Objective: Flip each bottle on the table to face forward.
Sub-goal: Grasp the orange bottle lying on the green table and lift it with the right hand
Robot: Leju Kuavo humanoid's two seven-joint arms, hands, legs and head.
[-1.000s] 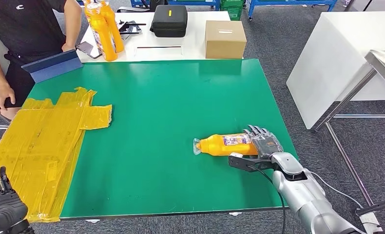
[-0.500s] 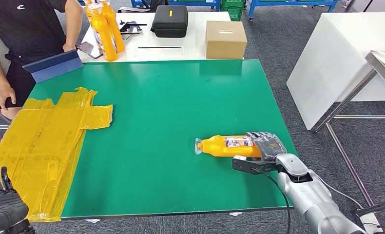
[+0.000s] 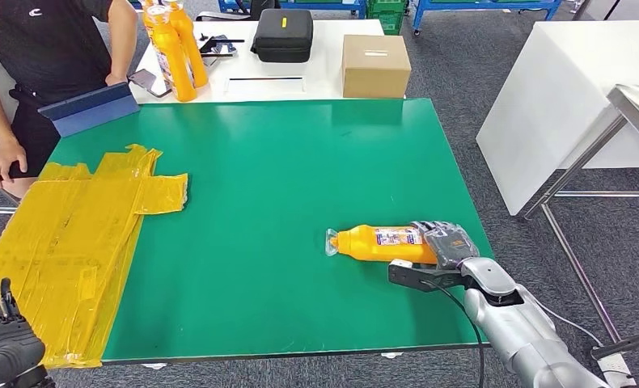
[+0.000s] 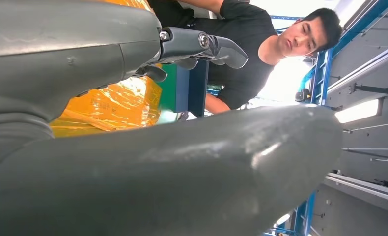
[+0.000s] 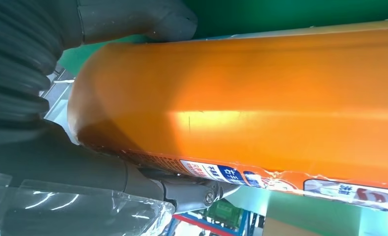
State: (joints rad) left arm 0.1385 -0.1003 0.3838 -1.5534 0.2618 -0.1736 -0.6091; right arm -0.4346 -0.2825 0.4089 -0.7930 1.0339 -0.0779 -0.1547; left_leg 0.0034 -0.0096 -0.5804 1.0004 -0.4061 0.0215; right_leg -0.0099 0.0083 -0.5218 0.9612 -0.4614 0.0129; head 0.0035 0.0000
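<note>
- The robot's right hand (image 3: 450, 242) wraps the base end of a smooth orange plastic bottle (image 3: 377, 242), dark fingers curled over the top and the thick thumb pressed beneath; the right wrist view shows the bottle's orange body (image 5: 261, 103) filling the grip.
- The bottle lies on its side near the front right of the green table mat (image 3: 276, 178), cap pointing toward the robot's left, its printed label turned upward.
- Judged from this, the step in hand is grasping the bottle; a firm hold at the base should keep the smooth body from slipping.
- The table's right edge is close by, so the bottle is best kept well inboard.
- The left hand (image 3: 5, 339) hangs low at the near left corner, holding nothing, fingers apart and pointing upward.
- Beside it, crinkled yellow plastic sheeting (image 3: 74, 234) covers the mat's left side, well apart from the bottle.
- Farther off, a white table (image 3: 316, 77) carries a brown cardboard box (image 3: 374, 66), a black zip case (image 3: 281, 34) and two upright orange bottles (image 3: 173, 48).
- A person in a black shirt (image 3: 45, 40) stands at the far left.
</note>
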